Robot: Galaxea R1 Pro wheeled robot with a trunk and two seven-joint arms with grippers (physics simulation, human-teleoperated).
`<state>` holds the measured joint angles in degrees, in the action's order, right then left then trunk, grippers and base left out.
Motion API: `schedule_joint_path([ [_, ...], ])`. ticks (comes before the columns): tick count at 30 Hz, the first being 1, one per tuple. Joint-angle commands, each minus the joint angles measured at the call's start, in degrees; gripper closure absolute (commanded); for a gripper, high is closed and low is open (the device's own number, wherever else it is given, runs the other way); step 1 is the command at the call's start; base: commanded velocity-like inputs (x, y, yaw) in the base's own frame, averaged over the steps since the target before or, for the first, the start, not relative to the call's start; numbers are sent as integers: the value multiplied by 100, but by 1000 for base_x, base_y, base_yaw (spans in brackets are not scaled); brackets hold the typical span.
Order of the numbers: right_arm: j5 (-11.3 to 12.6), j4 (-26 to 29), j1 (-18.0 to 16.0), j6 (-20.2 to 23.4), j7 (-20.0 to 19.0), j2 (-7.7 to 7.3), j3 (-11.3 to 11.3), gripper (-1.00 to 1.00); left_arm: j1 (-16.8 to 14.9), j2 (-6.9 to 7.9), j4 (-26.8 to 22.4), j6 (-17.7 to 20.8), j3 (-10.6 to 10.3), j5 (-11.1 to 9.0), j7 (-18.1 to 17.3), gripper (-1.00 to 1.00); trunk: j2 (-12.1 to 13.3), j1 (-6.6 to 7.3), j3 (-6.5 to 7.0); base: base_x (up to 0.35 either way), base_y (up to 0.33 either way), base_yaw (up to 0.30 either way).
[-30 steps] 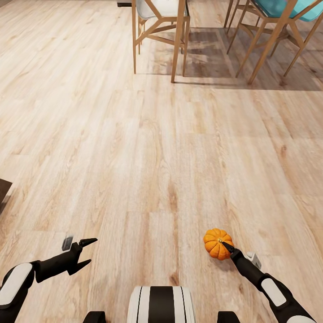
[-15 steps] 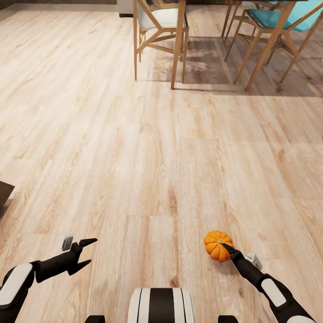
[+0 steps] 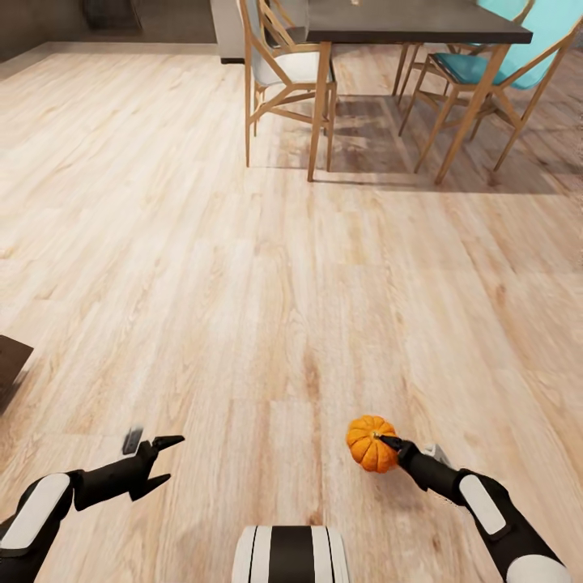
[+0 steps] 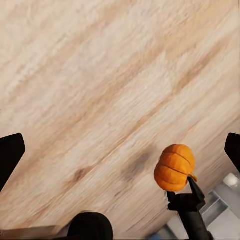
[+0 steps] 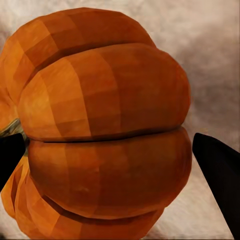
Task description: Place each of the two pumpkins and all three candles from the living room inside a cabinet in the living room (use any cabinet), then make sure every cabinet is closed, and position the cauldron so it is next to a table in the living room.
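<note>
Pumpkin [image 3: 371,443] clamped in right hand [image 3: 392,444], carried above the wood floor [image 3: 267,267], fingers on opposite flanks. Looks rigid, light, ribbed and rounded: could roll out of a shallow pinch, so grip across the widest ribs. Stem contact unclear. Left hand [image 3: 164,461] spread apart, nothing in it. Dining table [image 3: 413,20] with chairs [image 3: 287,61] ahead. No readable writing anywhere.

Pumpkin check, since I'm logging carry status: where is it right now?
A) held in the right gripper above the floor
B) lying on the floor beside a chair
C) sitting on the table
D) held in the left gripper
A: the pumpkin sits between the right gripper's fingers, clear of the wooden floor, while the left gripper is open with nothing in it.
</note>
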<state>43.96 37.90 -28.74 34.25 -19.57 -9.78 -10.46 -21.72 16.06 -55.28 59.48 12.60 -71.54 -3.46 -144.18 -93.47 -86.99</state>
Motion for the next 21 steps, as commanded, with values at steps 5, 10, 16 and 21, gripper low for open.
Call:
schedule_joint_path([
  [5, -9, 793, 1, 771, 862, 62, 278, 100, -5, -2, -1, -8, -45, 198, 65, -100, 7, 13, 111, 0, 0, 0],
  [10, -28, 1909, 81, 1954, 1402, 52, 333, 100, -7, -1, -30, -8, -31, 448, 616, -100, 14, 25, 222, 0, 0, 0],
  [16, -4, 3455, 184, 2556, 2699, 65, 415, 100, -14, -15, -119, 5, -156, 489, 1424, -100, 22, 41, 355, 0, 0, 0],
  [21, 6, 4154, 369, 2575, 3134, 76, 830, 100, -23, -13, -131, -5, -531, 525, 1611, -100, 28, 54, 466, 0, 0, 0],
])
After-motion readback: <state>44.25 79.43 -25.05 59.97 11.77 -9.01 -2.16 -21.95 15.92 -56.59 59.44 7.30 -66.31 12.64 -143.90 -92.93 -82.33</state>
